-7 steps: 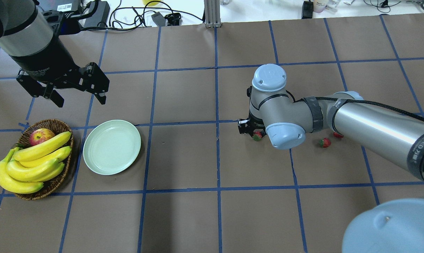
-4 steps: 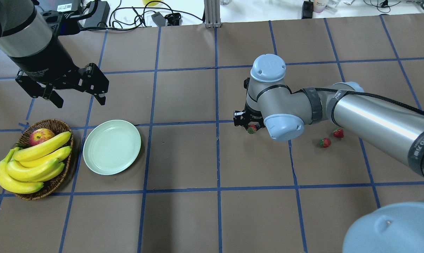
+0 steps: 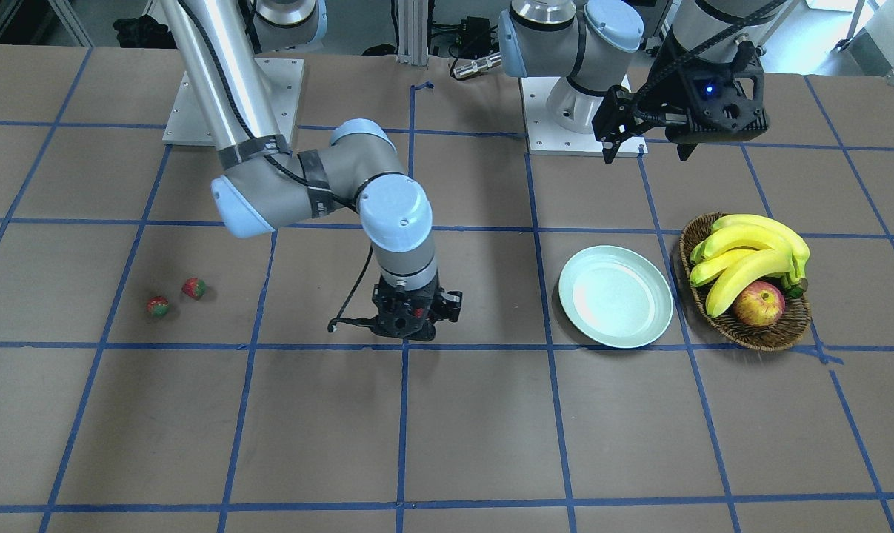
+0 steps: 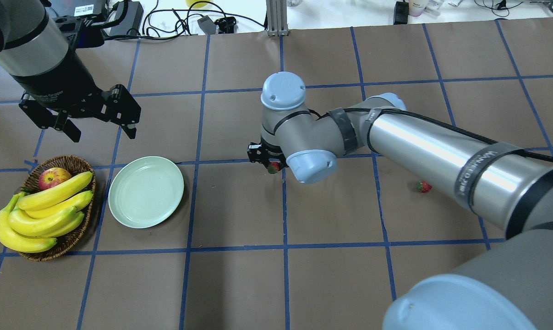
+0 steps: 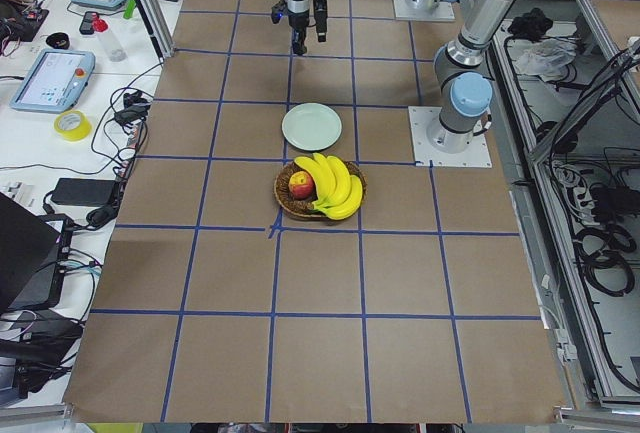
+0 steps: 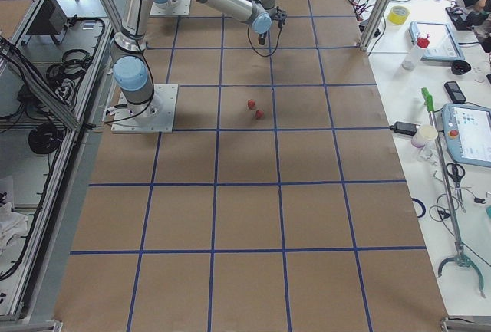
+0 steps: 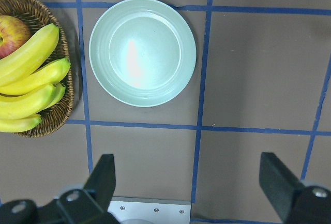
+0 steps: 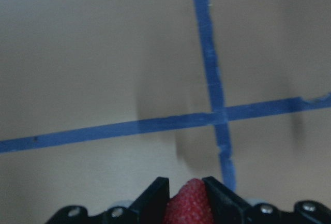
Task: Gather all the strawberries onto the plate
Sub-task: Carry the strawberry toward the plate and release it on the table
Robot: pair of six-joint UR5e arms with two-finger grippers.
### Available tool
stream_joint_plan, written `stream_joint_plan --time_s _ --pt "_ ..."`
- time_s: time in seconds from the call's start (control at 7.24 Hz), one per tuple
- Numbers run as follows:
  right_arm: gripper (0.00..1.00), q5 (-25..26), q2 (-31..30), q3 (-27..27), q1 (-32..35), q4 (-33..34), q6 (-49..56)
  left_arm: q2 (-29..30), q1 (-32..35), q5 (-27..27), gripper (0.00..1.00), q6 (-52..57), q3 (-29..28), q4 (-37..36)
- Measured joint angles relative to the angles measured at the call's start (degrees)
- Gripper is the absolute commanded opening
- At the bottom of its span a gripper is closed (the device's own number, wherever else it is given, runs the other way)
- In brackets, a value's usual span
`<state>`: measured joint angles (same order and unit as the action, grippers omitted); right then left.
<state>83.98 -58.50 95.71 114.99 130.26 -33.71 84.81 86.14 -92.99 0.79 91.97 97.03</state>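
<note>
My right gripper [image 4: 271, 166] is shut on a small red strawberry [image 8: 189, 206] and holds it above the table near the middle, right of the plate; it also shows in the front view [image 3: 411, 317]. Two more strawberries [image 3: 193, 288] [image 3: 158, 306] lie on the table far on the robot's right. In the overhead view only one of them [image 4: 424, 186] shows; the arm hides the other. The pale green plate [image 4: 146, 191] is empty. My left gripper [image 4: 103, 133] hangs open and empty beyond the plate, which shows in its wrist view [image 7: 142, 51].
A brown wicker basket [image 4: 77, 160] with bananas [image 4: 42, 211] and an apple [image 4: 52, 177] stands just left of the plate. The right arm's forearm [image 4: 432, 146] stretches across the table's right half. Cables and boxes lie at the far edge.
My right arm has swung left toward the plate, carrying the strawberry about one grid square. The left gripper has stayed nearly still and open.
</note>
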Motion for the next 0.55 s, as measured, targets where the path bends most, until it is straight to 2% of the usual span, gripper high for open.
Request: stream_joint_plan --time_s 0.14,0.28,0.41,0.55 --pt "0.25 -0.2 1.9 -2.6 2.2 -0.1 -1.2 0.0 0.0 0.0 1.00 0.0 0.0 0.0" --pt "0.49 -0.4 3.0 -3.6 3.6 -0.1 -1.6 0.0 0.0 -0.1 1.00 0.0 0.0 0.1" --pt "0.87 -0.6 4.0 -4.0 4.7 -0.1 -1.8 0.0 0.0 -0.1 1.00 0.0 0.1 0.1" --pt "1.00 -0.5 4.4 -4.1 5.3 -0.1 -1.9 0.0 0.0 -0.1 1.00 0.0 0.2 0.2"
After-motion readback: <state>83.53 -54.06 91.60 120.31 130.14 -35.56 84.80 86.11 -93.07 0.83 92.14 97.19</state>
